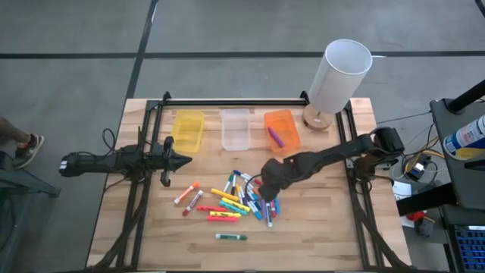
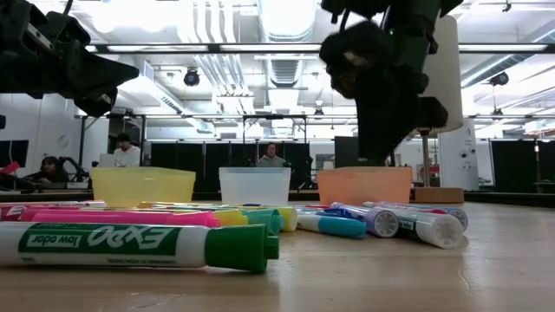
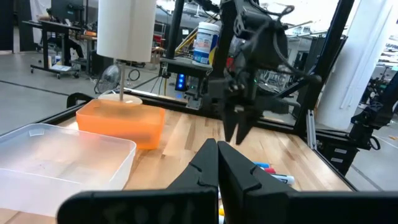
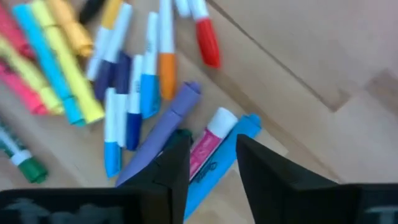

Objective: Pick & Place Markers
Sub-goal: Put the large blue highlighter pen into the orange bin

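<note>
1. Right end effector [image 1: 269, 203] hangs over the near right edge of the pile of markers [image 1: 231, 200] on the bench [image 1: 318, 235], its two fingers [image 4: 171, 163] parted and pointing down; from my remote seat I see nothing gripped between them.
2. Seen through the right wrist camera, a pink marker with a white cap [image 4: 208, 142] lies in the gap between the fingertips, with a blue marker [image 4: 231, 149] on one side and a purple marker [image 4: 165, 130] on the other.
3. Markers lie scattered in the middle of the bench, in front of the three bins: yellow, pink, blue, orange and red ones crowd together, while a green-capped marker [image 1: 230, 237] lies apart at the near edge.
4. One purple marker [image 1: 276, 137] already rests inside the orange bin [image 1: 280, 129], which stands at the right of the row.
5. Beside it I see the clear bin [image 1: 235, 129] in the centre and the yellow bin [image 1: 188, 130] at the left.
6. Left end effector [image 1: 184, 160] waits at the left side of the bench, just beside the yellow bin, fingers clenched together on nothing.
7. A white lamp [image 1: 337, 80] on a round wooden base stands at the far right corner of the bench, behind the orange bin.
8. Across the room, in the level view, people [image 2: 127, 152] sit at desks behind the bins.
</note>
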Robot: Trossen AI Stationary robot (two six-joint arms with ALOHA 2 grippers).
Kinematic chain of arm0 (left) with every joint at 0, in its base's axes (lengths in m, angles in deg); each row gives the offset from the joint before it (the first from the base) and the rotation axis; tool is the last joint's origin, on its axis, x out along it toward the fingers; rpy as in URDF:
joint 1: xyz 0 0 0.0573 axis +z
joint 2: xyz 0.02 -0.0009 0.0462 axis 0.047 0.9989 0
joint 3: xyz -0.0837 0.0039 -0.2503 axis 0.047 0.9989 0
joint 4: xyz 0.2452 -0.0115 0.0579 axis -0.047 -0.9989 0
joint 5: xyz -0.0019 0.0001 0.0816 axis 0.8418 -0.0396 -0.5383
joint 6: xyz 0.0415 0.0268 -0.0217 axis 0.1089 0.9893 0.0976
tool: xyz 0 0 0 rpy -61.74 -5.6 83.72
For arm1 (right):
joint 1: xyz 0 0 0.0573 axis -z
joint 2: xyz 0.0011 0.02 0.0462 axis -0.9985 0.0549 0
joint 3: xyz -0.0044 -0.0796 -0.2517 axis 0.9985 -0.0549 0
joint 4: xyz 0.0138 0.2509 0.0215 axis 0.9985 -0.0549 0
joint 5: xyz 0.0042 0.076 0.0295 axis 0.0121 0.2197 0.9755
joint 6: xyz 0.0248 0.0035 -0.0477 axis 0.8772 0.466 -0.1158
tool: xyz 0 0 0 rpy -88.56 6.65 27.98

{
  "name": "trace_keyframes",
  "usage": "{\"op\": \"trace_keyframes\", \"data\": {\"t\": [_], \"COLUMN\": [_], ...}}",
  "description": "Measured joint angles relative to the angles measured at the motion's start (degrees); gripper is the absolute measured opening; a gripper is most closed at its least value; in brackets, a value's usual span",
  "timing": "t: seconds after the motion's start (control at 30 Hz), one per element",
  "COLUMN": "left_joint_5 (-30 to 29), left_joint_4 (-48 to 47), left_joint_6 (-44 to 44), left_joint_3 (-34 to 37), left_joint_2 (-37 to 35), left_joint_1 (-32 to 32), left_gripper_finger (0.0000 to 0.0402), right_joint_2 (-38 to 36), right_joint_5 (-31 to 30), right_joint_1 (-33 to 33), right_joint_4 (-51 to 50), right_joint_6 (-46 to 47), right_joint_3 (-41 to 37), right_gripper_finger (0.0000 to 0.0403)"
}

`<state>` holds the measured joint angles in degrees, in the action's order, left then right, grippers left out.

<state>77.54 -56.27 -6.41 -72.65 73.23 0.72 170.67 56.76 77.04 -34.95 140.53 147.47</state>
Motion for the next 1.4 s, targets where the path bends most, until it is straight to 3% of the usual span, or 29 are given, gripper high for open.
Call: {"op": "trace_keyframes", "data": {"t": [0.3, 1.17, 1.4], "left_joint_5": [0.01, 0.01, 0.0], "left_joint_4": [0.0, 0.0, 0.0], "left_joint_6": [-0.02, 0.0, 0.0], "left_joint_3": [0.0, 0.0, 0.0], "left_joint_2": [0.02, 0.02, 0.04], "left_joint_1": [0.02, 0.02, 0.01], "left_gripper_finger": [0.0, 0.0, 0.0], "right_joint_2": [4.45, 8.7, 8.55], "right_joint_5": [-0.16, -1.42, -1.18], "right_joint_1": [-0.08, -0.09, -0.08], "right_joint_4": [0.01, -2.89, -2.63], "right_joint_6": [8.96, 12.21, 12.03], "right_joint_3": [-0.07, -1.45, -2.05], "right_gripper_finger": [0.0153, 0.0104, 0.0072]}}
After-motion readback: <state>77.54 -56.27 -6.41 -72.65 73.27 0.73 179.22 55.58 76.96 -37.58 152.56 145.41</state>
